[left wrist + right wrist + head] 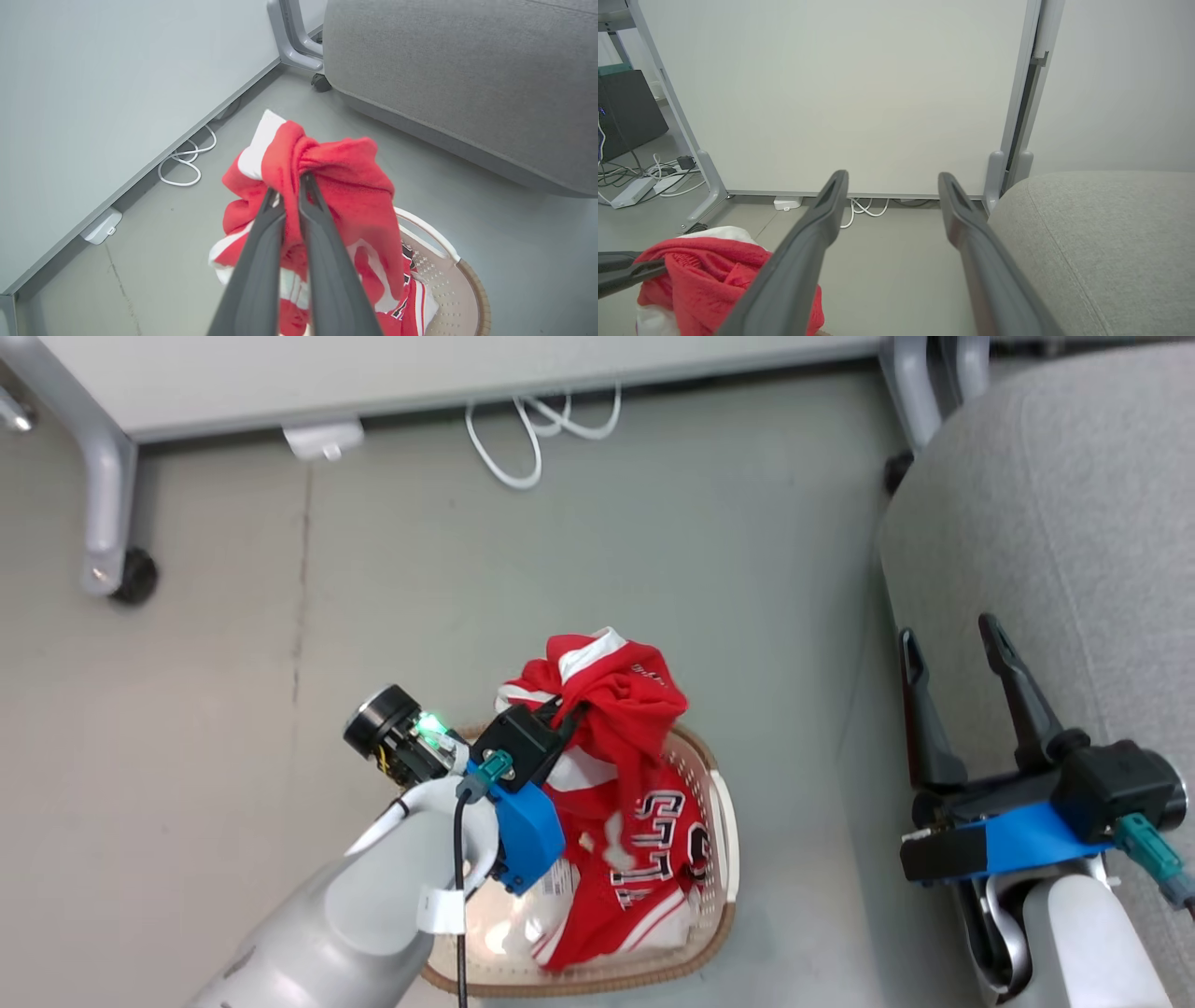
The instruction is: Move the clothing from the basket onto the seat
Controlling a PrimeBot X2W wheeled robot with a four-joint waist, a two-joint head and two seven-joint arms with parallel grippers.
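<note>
My left gripper [571, 712] is shut on a bunched red garment with white trim [611, 695], which hangs lifted above the basket [714, 896]. In the left wrist view the two dark fingers [322, 242] pinch the red cloth [345, 186] between them. A red jersey with block letters [653, 868] lies inside the cream basket with the brown rim. The grey seat [1074, 541] is at the right. My right gripper [952, 644] stands open over the seat's edge, holding nothing; its fingers [817, 224] are spread wide in the right wrist view.
A pale partition panel [420, 373] on grey castor legs [107, 523] runs along the far side, with a white cable [532, 429] and an adapter [322, 439] on the floor beneath. Bare grey floor [700, 569] lies between basket and seat.
</note>
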